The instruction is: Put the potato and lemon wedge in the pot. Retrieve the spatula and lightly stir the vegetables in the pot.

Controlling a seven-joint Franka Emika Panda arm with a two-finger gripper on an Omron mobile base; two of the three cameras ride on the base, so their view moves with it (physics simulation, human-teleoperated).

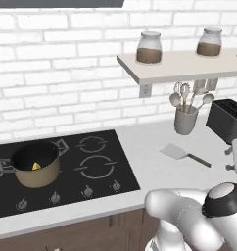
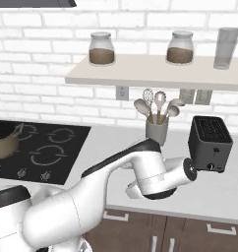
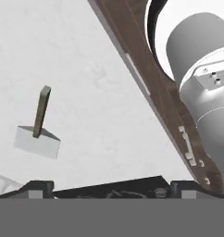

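The tan pot (image 1: 23,177) stands on the front left burner of the black cooktop (image 1: 106,184). A tiny yellow lemon wedge (image 1: 36,166) lies inside it. The pot (image 2: 2,145) also shows at the left edge of the right base view. The potato is hidden. The spatula (image 1: 181,153), with a pale grey blade and a dark handle, lies flat on the white counter right of the cooktop. In the hand view the spatula (image 3: 37,139) lies left of centre. My gripper (image 3: 109,187) hovers over the counter, open, with nothing between its fingers.
A grey utensil cup (image 1: 185,120) with spoons and a black toaster (image 1: 225,120) stand at the back of the counter. A shelf (image 1: 189,66) with two jars hangs above them. The counter's front edge and brown cabinet fronts (image 3: 151,88) run beside my base.
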